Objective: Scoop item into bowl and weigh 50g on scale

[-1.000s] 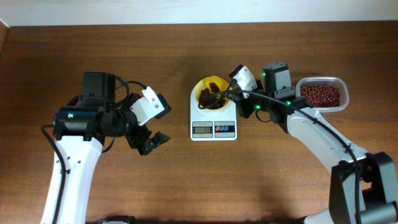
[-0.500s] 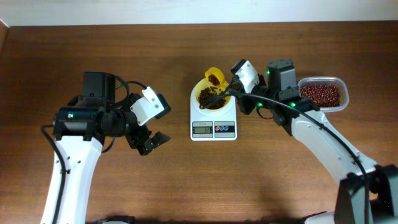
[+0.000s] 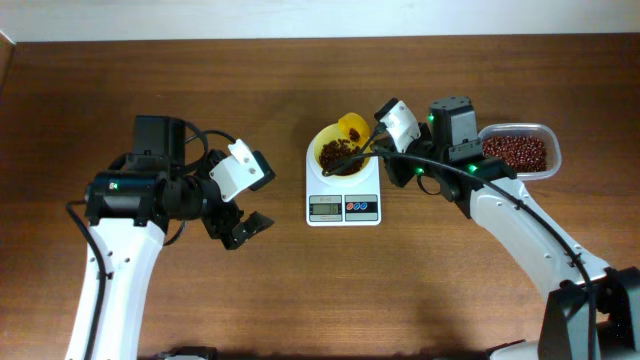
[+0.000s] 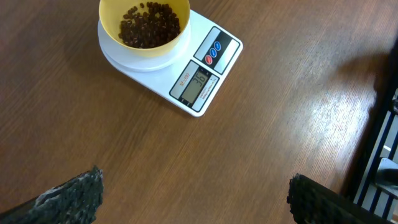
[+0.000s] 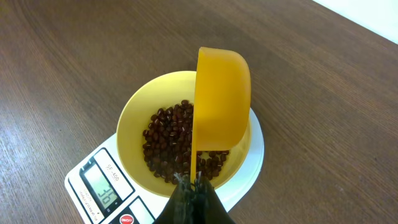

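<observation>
The pale yellow bowl [image 3: 327,146] stands on the white scale [image 3: 343,199] and holds dark reddish-brown beans [image 3: 338,154]. In the right wrist view the bowl [image 5: 134,115], the beans [image 5: 166,140] and the scale [image 5: 81,180] show, and the display reads 36. My right gripper [image 5: 194,183] is shut on the handle of a small yellow scoop [image 5: 222,93], which is tipped on its side over the bowl. In the overhead view the scoop [image 3: 352,126] is at the bowl's far right rim. My left gripper [image 3: 243,228] is open and empty, left of the scale. The left wrist view shows the bowl [image 4: 112,18] and the scale [image 4: 200,78].
A clear plastic container [image 3: 518,151] full of the same beans stands at the right, beside the right arm. The table is dark brown wood with a white wall edge at the back.
The right gripper has turned the scoop on its side over the bowl, and only a few of the beans seen in the scoop earlier are still in it. The left arm has not moved.
</observation>
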You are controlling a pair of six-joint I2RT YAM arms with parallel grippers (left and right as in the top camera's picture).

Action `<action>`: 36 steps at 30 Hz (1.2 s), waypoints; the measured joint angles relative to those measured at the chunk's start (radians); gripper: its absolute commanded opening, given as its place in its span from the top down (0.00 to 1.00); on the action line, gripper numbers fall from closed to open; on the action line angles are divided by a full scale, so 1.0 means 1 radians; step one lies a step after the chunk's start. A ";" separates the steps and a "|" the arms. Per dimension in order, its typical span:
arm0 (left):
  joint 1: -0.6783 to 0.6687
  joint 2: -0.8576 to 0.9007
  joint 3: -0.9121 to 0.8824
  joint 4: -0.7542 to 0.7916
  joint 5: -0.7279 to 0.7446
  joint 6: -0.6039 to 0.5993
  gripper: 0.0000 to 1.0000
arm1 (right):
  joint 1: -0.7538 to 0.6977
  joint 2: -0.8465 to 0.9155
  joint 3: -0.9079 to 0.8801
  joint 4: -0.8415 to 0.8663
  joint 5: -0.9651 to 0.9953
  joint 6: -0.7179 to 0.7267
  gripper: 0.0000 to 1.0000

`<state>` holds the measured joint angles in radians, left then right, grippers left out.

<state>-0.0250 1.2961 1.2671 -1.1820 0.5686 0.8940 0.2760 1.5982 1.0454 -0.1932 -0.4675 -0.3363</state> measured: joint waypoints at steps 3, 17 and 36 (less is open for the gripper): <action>0.000 0.000 0.000 0.000 0.000 0.000 0.01 | 0.000 0.000 0.000 0.002 0.000 -0.001 0.96; 0.000 0.000 0.000 0.000 0.000 0.000 0.01 | 0.000 -0.019 0.013 0.020 0.002 -0.005 0.96; 0.000 0.000 0.000 0.000 0.000 0.000 0.01 | 0.091 -0.067 0.017 -0.016 0.252 -0.158 0.96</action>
<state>-0.0250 1.2961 1.2671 -1.1824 0.5686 0.8940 0.3668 1.5311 1.0622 -0.2096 -0.2153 -0.4942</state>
